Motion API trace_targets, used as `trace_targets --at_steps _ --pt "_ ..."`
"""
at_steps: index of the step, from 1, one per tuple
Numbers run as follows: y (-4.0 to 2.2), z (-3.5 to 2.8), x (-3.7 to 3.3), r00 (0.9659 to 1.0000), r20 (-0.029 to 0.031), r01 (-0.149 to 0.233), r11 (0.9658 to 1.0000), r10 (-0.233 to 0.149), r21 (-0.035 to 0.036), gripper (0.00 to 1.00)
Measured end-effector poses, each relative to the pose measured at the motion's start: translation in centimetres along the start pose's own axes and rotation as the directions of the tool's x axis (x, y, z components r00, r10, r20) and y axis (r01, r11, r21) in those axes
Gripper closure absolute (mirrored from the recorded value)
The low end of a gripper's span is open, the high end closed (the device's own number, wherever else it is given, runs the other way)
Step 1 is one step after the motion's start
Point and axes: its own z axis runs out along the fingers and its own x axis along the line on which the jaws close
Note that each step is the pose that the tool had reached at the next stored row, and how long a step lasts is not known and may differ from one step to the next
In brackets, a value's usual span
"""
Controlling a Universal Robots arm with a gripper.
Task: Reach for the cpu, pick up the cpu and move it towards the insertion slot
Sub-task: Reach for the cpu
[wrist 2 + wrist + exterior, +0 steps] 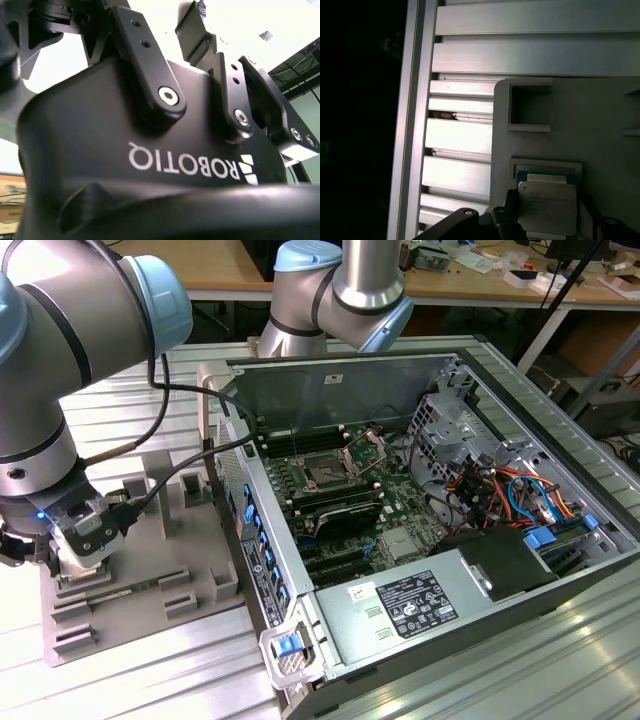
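Observation:
In the first wrist view the cpu (547, 207), a flat square chip with a pale silvery top, lies at a square pocket of the grey fixture plate (600, 125). My gripper (548, 216) is shut on it, one dark finger (512, 207) against each side edge. In the exterior view the gripper (80, 545) is low over the fixture plate (170, 570), at the exterior view's left. The insertion slot (325, 473), a dark square socket with its shiny hinged frame (366, 451) raised, sits on the motherboard inside the open computer case, well to the exterior view's right of the gripper.
The computer case wall (255, 540) stands between the fixture and the motherboard. A power supply (415, 605), a drive cage (445, 425) and coloured cables (510, 495) crowd the case. A second arm's base (340, 295) rises behind it. Ribbed aluminium table (455, 135) borders the fixture.

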Motion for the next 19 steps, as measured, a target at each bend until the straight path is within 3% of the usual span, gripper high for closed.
trace_targets --at_steps 19 --pt "0.03 -0.98 0.00 1.0000 0.0000 0.000 1.0000 0.000 -0.0001 0.45"
